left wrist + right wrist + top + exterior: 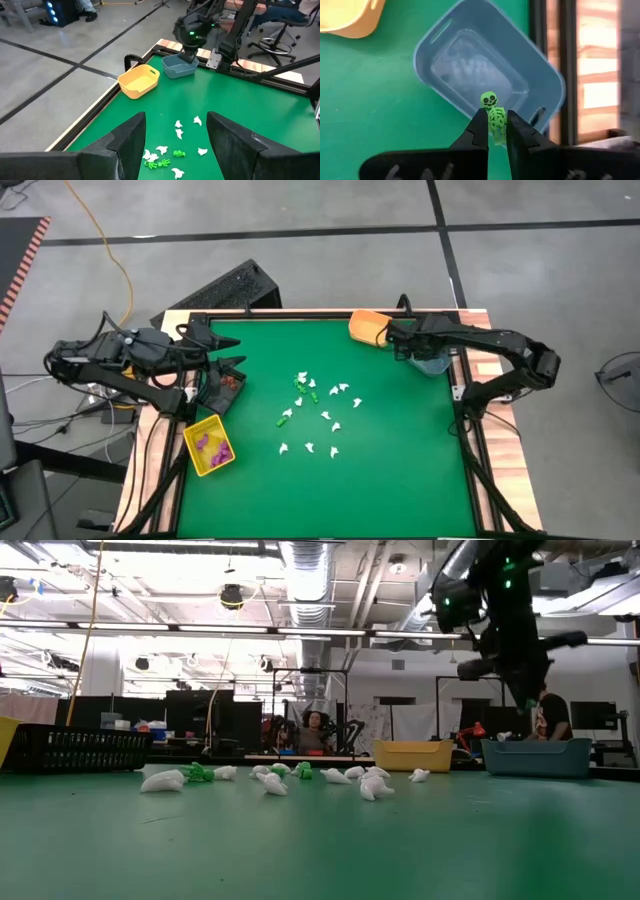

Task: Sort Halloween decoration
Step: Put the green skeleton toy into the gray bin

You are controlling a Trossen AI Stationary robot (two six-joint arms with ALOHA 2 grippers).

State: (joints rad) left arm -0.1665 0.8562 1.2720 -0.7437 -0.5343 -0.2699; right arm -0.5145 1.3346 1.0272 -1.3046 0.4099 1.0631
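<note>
Right claw (492,131) pinching tiny green plastic skeleton (492,116) over blue plastic bin (487,75); centre first, drop straight. Left claw (175,131) wide, idle at tabletop's 9 o'clock.

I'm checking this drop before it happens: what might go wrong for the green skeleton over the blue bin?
1. The right gripper pinches the green skeleton by its body only, so it might slip or cling on release.
2. It hangs nearer the blue bin's rim than its middle, and may bounce out onto the green mat.
3. The orange bin sits close by; a stray drop could land there.
</note>
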